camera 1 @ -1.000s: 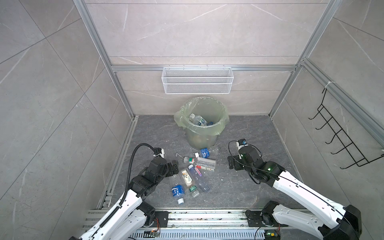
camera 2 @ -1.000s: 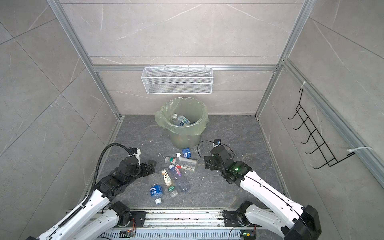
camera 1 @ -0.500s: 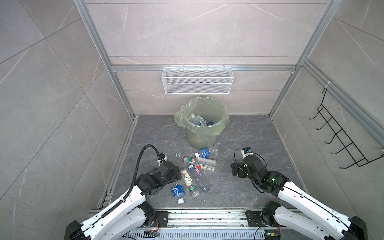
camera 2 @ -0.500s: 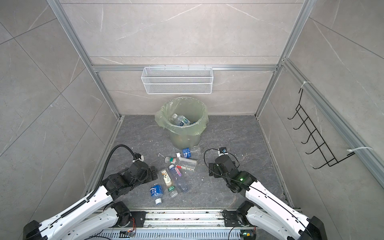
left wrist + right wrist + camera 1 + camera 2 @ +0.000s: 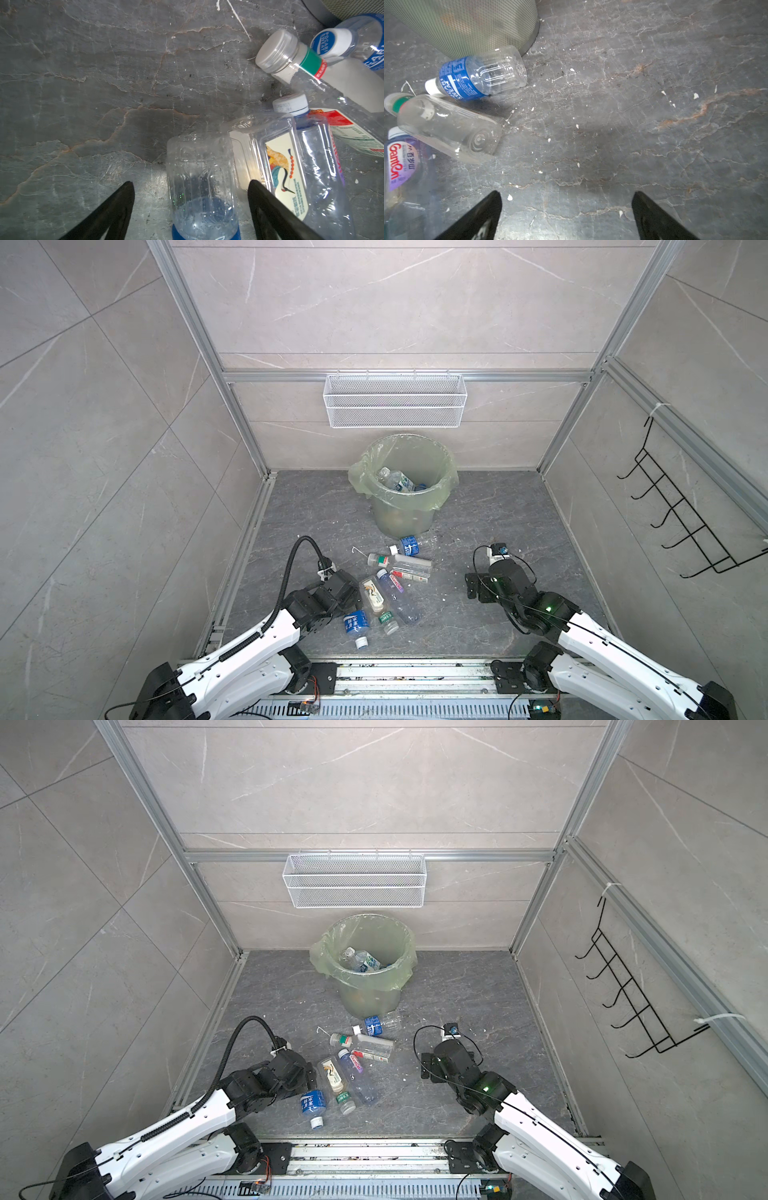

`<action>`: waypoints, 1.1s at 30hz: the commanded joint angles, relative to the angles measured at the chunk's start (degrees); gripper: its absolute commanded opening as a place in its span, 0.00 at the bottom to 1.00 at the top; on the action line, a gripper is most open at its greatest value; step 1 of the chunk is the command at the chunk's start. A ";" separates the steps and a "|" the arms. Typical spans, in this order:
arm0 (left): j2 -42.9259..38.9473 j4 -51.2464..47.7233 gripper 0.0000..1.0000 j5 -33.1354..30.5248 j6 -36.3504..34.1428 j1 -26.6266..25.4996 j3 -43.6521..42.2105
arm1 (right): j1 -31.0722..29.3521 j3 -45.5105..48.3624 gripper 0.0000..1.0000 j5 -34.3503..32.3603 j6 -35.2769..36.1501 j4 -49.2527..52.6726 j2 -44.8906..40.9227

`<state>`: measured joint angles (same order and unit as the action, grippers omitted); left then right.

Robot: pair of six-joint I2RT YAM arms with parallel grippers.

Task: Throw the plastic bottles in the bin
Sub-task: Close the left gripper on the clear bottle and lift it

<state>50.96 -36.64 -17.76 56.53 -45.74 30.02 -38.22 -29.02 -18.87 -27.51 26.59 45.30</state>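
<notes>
Several plastic bottles lie in a cluster on the dark floor in front of the bin. More bottles rest inside the bin's green bag. My left gripper is low on the floor and open. A clear bottle with a blue label lies between its fingers with a gap on each side. A square bottle with a crane label lies right beside it. My right gripper is open over bare floor, to the right of the cluster. A blue-labelled bottle lies against the bin's foot.
A white wire mesh basket hangs on the back wall above the bin. A black hook rack hangs on the right wall. A metal rail runs along the front edge. Bare floor lies to the right of the bottles.
My left arm has dropped and moved forward to the blue-labelled bottle, and its jaws have narrowed around it. My right arm has drawn back a little toward the front, still open.
</notes>
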 commanded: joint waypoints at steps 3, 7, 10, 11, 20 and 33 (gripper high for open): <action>1.02 3.88 0.87 1.09 1.66 -0.76 -0.59 | -0.28 1.39 1.00 -0.20 -1.15 -2.87 -1.76; 2.38 5.03 0.87 1.50 2.07 -1.35 -1.20 | -0.30 1.52 1.00 -0.12 -1.20 -3.01 -1.91; 2.91 5.19 0.87 1.62 2.44 -1.70 -1.61 | -0.26 1.41 1.00 -0.02 -1.17 -3.03 -1.28; 3.11 5.20 0.87 1.59 2.52 -1.68 -1.70 | -0.29 1.33 1.00 0.05 -1.16 -3.10 -1.08; 3.42 5.10 0.81 1.58 4.32 -2.39 -2.86 | -0.28 0.81 1.00 0.15 -1.17 -3.25 0.40; 5.69 7.44 0.74 2.45 6.09 -2.65 -5.35 | -0.32 0.71 0.99 0.41 -1.08 -3.30 1.04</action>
<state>56.38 -30.20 -15.92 61.41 -48.03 25.12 -38.24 -28.42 -18.63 -27.51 23.68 46.04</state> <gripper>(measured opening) 0.747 0.990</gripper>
